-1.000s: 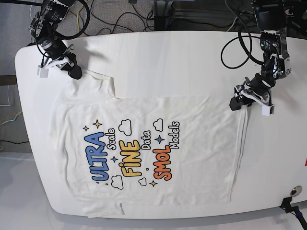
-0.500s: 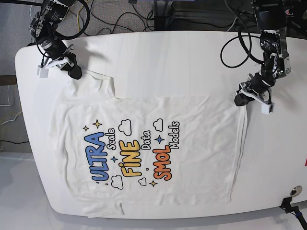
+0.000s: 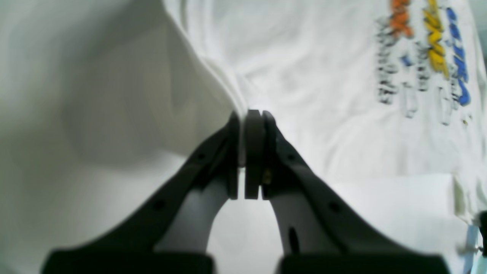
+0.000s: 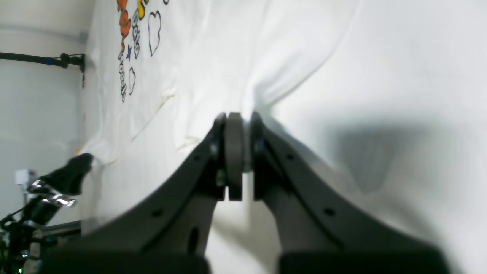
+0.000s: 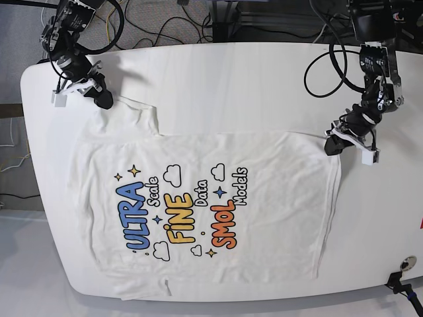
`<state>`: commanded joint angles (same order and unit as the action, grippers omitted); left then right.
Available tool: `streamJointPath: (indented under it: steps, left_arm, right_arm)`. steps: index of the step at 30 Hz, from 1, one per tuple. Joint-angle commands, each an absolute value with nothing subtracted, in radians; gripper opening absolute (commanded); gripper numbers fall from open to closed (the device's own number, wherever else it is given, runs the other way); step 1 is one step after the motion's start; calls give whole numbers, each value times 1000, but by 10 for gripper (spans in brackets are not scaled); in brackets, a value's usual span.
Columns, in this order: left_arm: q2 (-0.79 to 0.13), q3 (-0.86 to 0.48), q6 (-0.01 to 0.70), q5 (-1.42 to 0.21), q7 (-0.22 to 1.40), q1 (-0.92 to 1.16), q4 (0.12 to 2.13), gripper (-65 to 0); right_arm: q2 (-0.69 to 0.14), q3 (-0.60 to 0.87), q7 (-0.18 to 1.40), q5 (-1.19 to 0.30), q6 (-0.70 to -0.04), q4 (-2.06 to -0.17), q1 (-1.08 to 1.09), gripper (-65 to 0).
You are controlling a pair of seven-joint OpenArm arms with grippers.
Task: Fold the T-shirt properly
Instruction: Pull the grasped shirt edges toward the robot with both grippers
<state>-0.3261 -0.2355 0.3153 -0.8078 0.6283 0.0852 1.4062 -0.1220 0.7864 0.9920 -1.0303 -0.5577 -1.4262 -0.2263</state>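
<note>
White cotton is filling the left wrist view, where the left claw (image 3: pixel 245 152) is clamping its pads together on a lifted edge of the T-shirt (image 3: pixel 323 76); the cloth is rising to the pinch and the blurred print is lying ahead and to the right. In the right wrist view the right claw (image 4: pixel 236 152) is likewise pinching a gathered fold of the T-shirt (image 4: pixel 228 57), jaws together on fabric, with the print running off toward the upper left and the table (image 4: pixel 399 95) showing pale on the right. In the base view the T-shirt (image 5: pixel 211 205) is lying print-up on the table (image 5: pixel 231 72), its long axis running across the picture, collar end at the picture's left and hem at its right. The right claw (image 5: pixel 100 99) is gripping near the top-left sleeve, and the left claw (image 5: pixel 332 144) is gripping the top-right hem corner. Both are holding the far long edge, so the body is lying toward the near side from each claw, and a fold would likely carry that edge over the print toward the near edge, both arms travelling together.
</note>
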Motion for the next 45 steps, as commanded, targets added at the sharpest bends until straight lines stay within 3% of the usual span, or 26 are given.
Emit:
streamJointPath:
  steps: [14,28,33,45]
  left_arm:
    - [-360,-236,315,-808,628,374,1636,-650]
    - [-426,-386,315,-808,628,607,1774,-650]
    - [-421,-381,315,-808,628,561,1779,-650]
    - [-404,-315,315,-800,676,222,1675,-650]
  right_arm:
    - [-122,792,1052,-1033,-564,-1498,-389,-650]
    - [-97,788,1053,-1035,-565,-1673,-587,-650]
    - [-101,786,1053,-1035,-565,-1733,-561,-650]
    - [-122,786,1053,-1027,-559,-1741,-354,-650]
